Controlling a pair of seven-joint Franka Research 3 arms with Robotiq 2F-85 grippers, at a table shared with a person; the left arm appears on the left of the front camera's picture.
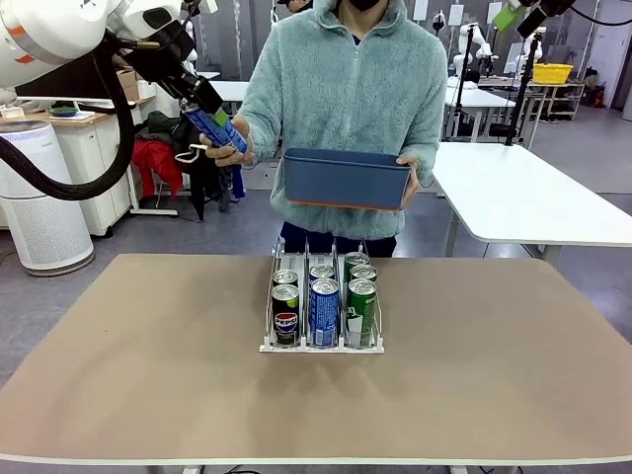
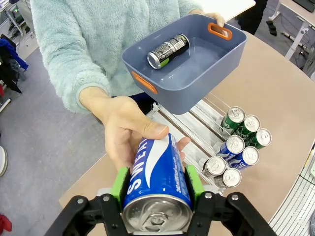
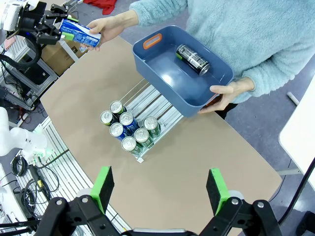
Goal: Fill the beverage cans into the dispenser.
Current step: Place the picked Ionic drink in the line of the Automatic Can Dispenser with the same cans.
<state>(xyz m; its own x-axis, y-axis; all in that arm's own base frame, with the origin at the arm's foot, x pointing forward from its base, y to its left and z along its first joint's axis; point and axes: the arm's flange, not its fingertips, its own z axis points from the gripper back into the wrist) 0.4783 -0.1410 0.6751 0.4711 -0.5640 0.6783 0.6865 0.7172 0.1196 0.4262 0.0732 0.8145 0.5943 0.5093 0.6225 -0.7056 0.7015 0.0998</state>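
My left gripper (image 1: 204, 117) is raised at the far left, shut on a blue can (image 2: 157, 169) between its green pads. The person's hand (image 2: 129, 129) grips the same can's far end. On the table stands the dispenser (image 1: 270, 318), its three lanes holding several beverage cans: black (image 1: 285, 318), blue (image 1: 324, 312) and green (image 1: 361, 312). Seen from above, they crowd the dispenser's (image 3: 153, 102) front end. My right gripper (image 3: 161, 189) hovers open high over the table, nothing between its fingers; it also shows at top right (image 1: 512, 14).
In the person's other hand a dark blue bin (image 1: 346, 180) hangs above the far table edge, with one black can (image 3: 193, 58) lying inside. Bare tabletop surrounds the dispenser. A white table (image 1: 533, 193) stands behind at the right.
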